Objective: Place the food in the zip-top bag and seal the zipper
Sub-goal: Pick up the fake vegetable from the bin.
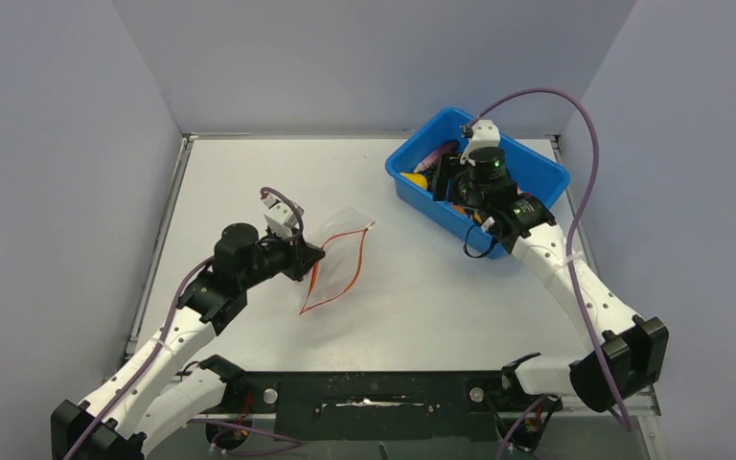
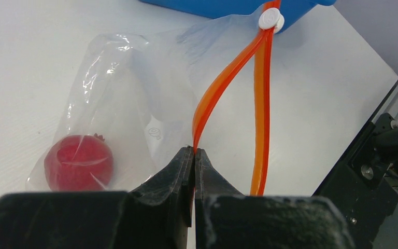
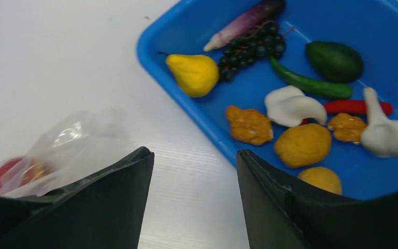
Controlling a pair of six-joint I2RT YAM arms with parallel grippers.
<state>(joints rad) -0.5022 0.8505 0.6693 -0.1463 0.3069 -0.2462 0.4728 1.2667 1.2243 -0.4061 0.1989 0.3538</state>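
Saw left pincer clenched on zipper, red ball bagged, from left wrist. Found right pincer released.

Left arm and right arm: white plastic shells between black joints, trailing thin purple cables. Fingers are matte black wedges; a green light dots the right wrist.

Overhead overview — close wrist views sharing bag

A blue tub sits at the white table's far right corner.
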